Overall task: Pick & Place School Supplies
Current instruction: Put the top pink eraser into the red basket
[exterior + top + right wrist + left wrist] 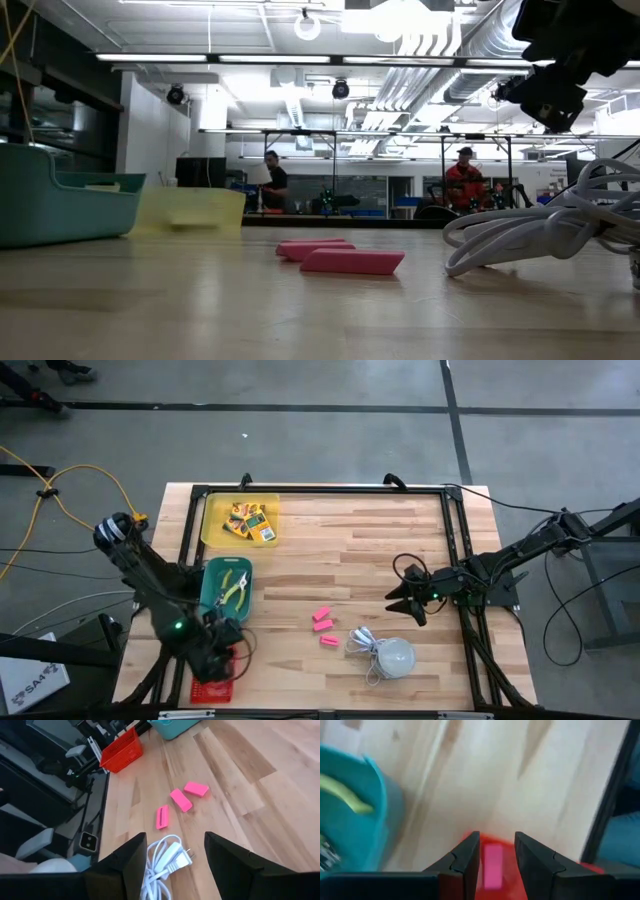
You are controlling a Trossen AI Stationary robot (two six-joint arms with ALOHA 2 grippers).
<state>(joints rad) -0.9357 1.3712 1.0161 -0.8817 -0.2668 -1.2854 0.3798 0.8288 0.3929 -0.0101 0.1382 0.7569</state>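
The left gripper (496, 837) hangs over the red basket (208, 690) at the table's 7 o'clock corner. Its fingers are released: a pink block (492, 865) lies between them, but a strip of red shows between the block and one finger, so nothing clamps it. In the high view the gripper hides that block and part of the basket. The left wrist view cuts off the teal bin (210, 595) at its edge.

The right gripper (175, 840) hovers at 4 o'clock with its fingers part open and nothing between them. In the low view only the dark underside of this arm shows, cut off at the top.

Three pink erasers (196, 788) (180, 800) (162, 817) lie on bare wood near 6 o'clock, well apart from both grippers. Just beyond them, toward 5 o'clock, sits the white dome (397, 657) with its coiled cord (530, 235).

The lime-handled pliers (235, 588) lie in the teal bin at 9 o'clock. The yellow-and-green boxes (250, 520) sit in the yellow tray (212, 520) at 11 o'clock, overlapping so that their count and printing cannot be made out.

Off the table at 8 o'clock, a white panel (25, 680) bears dark letters that look like "SA4", only partly legible.
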